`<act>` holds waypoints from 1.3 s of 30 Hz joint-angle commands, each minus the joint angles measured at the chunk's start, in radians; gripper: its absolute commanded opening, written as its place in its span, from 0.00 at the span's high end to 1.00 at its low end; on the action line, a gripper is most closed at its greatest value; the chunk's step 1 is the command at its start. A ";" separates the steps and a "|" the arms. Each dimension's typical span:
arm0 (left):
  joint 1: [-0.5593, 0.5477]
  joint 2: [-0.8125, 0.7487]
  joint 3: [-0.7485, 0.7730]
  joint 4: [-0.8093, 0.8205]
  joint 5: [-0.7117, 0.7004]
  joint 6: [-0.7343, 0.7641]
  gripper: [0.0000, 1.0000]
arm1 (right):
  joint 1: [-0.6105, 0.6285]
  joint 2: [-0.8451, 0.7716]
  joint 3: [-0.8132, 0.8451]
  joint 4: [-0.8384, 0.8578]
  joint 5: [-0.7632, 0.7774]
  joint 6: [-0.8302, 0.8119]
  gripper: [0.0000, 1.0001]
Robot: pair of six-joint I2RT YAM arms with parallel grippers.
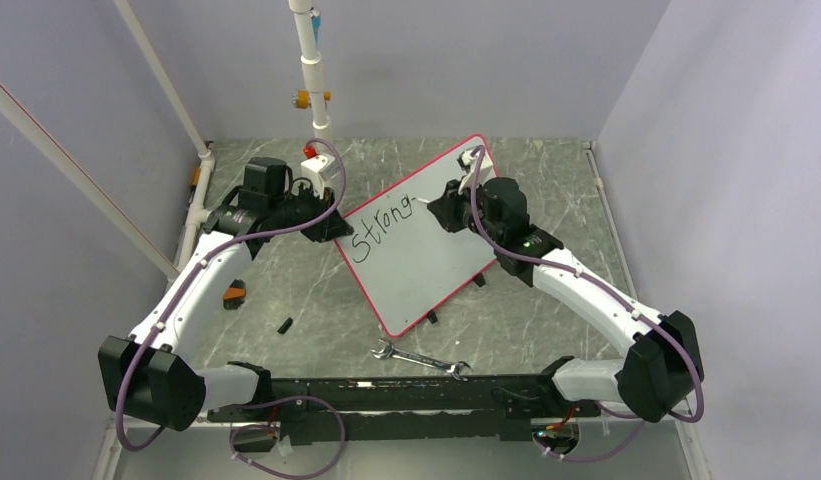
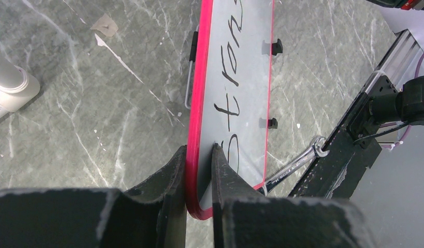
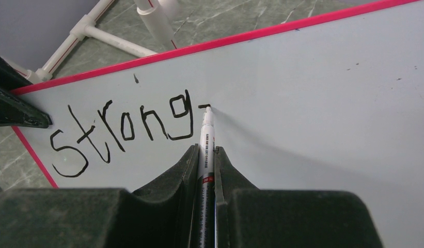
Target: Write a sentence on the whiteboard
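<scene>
The whiteboard (image 1: 426, 265), white with a red-pink rim, lies tilted across the table's middle. Black lettering (image 1: 381, 228) on it reads "Strong", followed by a short fresh stroke. My left gripper (image 1: 336, 222) is shut on the board's left corner, one finger on each face of the rim (image 2: 193, 170). My right gripper (image 1: 438, 208) is shut on a white marker (image 3: 206, 132). The marker's black tip (image 3: 207, 107) touches the board just right of the "g" (image 3: 181, 119). In the left wrist view the lettering (image 2: 233, 77) runs away from the jaws along the board (image 2: 253, 62).
A steel wrench (image 1: 420, 359) lies near the front, just past the board's lower corner (image 2: 297, 163). White pipe (image 1: 311, 60) stands at the back. A small black piece (image 1: 284, 325) and an orange-black object (image 1: 233, 294) lie at the left. A black rail (image 1: 406, 395) spans the near edge.
</scene>
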 commanded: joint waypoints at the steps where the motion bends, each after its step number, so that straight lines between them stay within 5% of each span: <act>1: 0.001 -0.013 0.008 0.001 -0.130 0.112 1.00 | -0.006 0.006 0.049 0.026 0.032 -0.009 1.00; 39: 0.000 -0.015 0.007 0.004 -0.130 0.112 1.00 | -0.005 -0.027 -0.039 0.020 -0.034 0.019 1.00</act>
